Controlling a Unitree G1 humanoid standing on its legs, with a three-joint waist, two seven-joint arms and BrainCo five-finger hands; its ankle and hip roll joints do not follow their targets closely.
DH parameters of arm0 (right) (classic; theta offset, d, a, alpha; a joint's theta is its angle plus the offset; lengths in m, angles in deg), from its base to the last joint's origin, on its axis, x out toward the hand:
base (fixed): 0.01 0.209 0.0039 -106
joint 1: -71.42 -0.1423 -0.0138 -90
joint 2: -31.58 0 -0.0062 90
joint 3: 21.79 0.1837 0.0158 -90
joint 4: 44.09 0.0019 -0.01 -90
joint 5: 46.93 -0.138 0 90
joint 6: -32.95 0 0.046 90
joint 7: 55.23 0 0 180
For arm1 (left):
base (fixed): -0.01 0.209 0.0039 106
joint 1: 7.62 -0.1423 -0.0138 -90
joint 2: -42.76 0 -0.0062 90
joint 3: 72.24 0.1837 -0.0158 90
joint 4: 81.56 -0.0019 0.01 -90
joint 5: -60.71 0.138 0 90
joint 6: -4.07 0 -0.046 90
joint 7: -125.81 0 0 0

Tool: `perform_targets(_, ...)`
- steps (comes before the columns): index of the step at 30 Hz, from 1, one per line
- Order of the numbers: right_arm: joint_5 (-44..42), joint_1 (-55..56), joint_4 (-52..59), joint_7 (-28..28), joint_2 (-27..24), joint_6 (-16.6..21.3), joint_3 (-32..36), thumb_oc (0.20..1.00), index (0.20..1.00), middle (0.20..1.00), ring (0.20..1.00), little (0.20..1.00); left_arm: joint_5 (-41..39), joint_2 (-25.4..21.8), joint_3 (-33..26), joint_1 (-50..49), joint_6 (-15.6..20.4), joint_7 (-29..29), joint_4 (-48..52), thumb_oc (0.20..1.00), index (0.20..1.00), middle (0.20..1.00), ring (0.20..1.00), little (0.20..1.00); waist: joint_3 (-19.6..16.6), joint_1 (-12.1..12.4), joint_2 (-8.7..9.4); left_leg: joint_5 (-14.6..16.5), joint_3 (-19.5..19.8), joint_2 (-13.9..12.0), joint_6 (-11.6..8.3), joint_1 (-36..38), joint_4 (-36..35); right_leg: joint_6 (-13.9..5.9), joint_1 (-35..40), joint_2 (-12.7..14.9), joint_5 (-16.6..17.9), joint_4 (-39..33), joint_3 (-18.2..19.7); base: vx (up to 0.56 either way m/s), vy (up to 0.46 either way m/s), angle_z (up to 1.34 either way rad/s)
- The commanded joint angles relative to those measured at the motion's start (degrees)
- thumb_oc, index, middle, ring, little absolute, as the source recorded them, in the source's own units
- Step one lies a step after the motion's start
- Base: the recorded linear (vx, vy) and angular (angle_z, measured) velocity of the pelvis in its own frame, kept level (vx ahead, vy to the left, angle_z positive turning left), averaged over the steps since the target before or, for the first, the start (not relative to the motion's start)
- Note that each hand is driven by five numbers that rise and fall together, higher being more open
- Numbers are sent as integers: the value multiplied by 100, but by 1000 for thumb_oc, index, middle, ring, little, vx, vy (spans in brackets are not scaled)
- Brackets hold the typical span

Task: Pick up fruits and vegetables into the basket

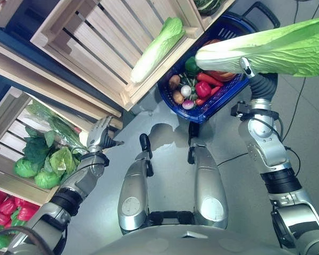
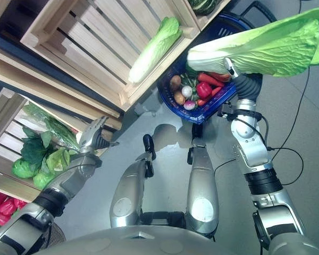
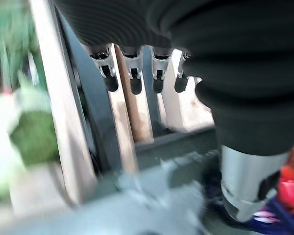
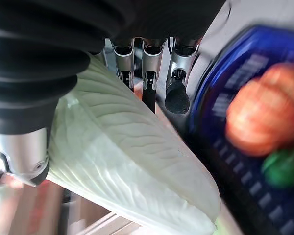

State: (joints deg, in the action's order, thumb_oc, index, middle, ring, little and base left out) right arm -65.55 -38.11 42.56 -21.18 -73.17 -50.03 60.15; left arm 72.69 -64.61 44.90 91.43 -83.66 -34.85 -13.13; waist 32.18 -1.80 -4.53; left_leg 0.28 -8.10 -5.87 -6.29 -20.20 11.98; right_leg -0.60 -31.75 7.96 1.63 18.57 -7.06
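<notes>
— Where is the napa cabbage point(image 1: 271, 50) seen?
— At upper right, grasped by the right hand point(image 4: 54, 88) above the blue basket point(image 1: 228, 95) of vegetables.
— And the left hand point(image 1: 99, 135)?
— Left relaxed, fingers straight, centre left by the crates.

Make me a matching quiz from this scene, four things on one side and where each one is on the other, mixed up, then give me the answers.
Things:
1. Cabbage in the right hand
2. Second cabbage
3. Red pepper
4. Left hand

Places:
A. Lying in the wooden crate
B. Inside the blue basket
C. Held above the basket
D. Beside the crate of leafy greens, holding nothing

Pairs: 1-C, 2-A, 3-B, 4-D
</notes>
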Motion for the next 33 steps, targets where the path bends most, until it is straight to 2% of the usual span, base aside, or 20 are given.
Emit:
perform_targets(1, 411, 22, -126, 435, -226, 222, 222, 200, 200, 200, 200, 200, -786, -78, -77, -540, 690, -281, 485, 1000, 1000, 1000, 1000, 1000, -239, 1, -203, 276, -134, 199, 360, -719, 469, -329, -27, 126, -858, 577, -291, -28, -6, 7)
perform_targets(4, 272, -193, -692, 557, -406, 127, 179, 200, 200, 200, 200, 200, -1069, -117, -14, -552, 834, -362, 516, 1000, 1000, 1000, 1000, 1000, -239, 71, -291, 257, -134, 232, 377, -938, 532, -302, -267, 149, -896, 720, -332, -36, -27, 11)
perform_targets(7, -26, -503, -1364, 434, -605, 127, 151, 200, 200, 200, 200, 200, -1453, -138, 36, -549, 1055, -400, 542, 1000, 1000, 1000, 1000, 1000, -239, 181, -406, 232, -119, 257, 380, -1216, 632, -260, -553, 172, -940, 899, -387, -5, -45, 12)
perform_targets(8, -133, -610, -1626, 366, -651, 129, 127, 200, 200, 200, 200, 200, -1585, -145, 76, -571, 1141, -399, 545, 1000, 1000, 1000, 1000, 1000, -239, 222, -446, 379, -54, 287, 339, -1180, 697, -299, -535, 177, -1124, 1022, -335, 54, -46, 15)
perform_targets(12, -771, -1108, -2520, 109, -708, 47, 43, 200, 200, 200, 200, 200, -2042, -121, 131, -555, 1306, -373, 547, 1000, 1000, 1000, 1000, 1000, -239, 369, -588, 386, -32, 323, 350, -1472, 843, -246, -871, 203, -1212, 1293, -374, 4, -49, 12)
perform_targets(17, -1480, -1838, -3893, -464, -763, 84, -21, 200, 200, 200, 200, 200, -2396, 80, 82, -556, 1442, -226, 243, 1000, 1000, 1000, 1000, 1000, -239, 571, -787, 368, -11, 378, 383, -1904, 980, -157, -1365, 228, -1291, 1590, -420, -15, -46, 11)
perform_targets(24, -1916, -2428, -4645, -1041, -982, -11, -80, 200, 200, 200, 200, 200, -2620, 117, -81, -641, 1325, -196, 213, 1000, 1000, 1000, 1000, 1000, -239, 745, -997, 359, 58, 441, 433, -2269, 1130, -75, -1872, 322, -1392, 1981, -399, 7, -23, 13)
perform_targets(29, -2225, -2665, -5106, -1587, -1115, -226, -7, 200, 200, 200, 200, 200, -2698, 97, -259, -805, 1455, -322, 247, 1000, 1000, 1000, 1000, 1000, -239, 858, -1114, 357, 132, 480, 483, -2537, 1240, -28, -2218, 364, -1450, 2218, -364, 5, -22, 9)
perform_targets(32, -2535, -2832, -5450, -1918, -1160, -526, 22, 200, 200, 200, 200, 200, -2707, 79, -337, -840, 1521, -372, 293, 1000, 1000, 1000, 1000, 1000, -239, 915, -1173, 351, 150, 489, 510, -2679, 1280, -9, -2394, 388, -1471, 2310, -345, 3, -23, 8)
perform_targets(33, -2662, -2882, -5684, -2188, -1181, -637, 48, 200, 200, 200, 200, 200, -2673, 53, -380, -861, 1561, -389, 343, 1000, 1000, 1000, 1000, 1000, -239, 950, -1209, 343, 167, 495, 523, -2736, 1296, -1, -2465, 398, -1479, 2358, -332, 7, -18, 4)
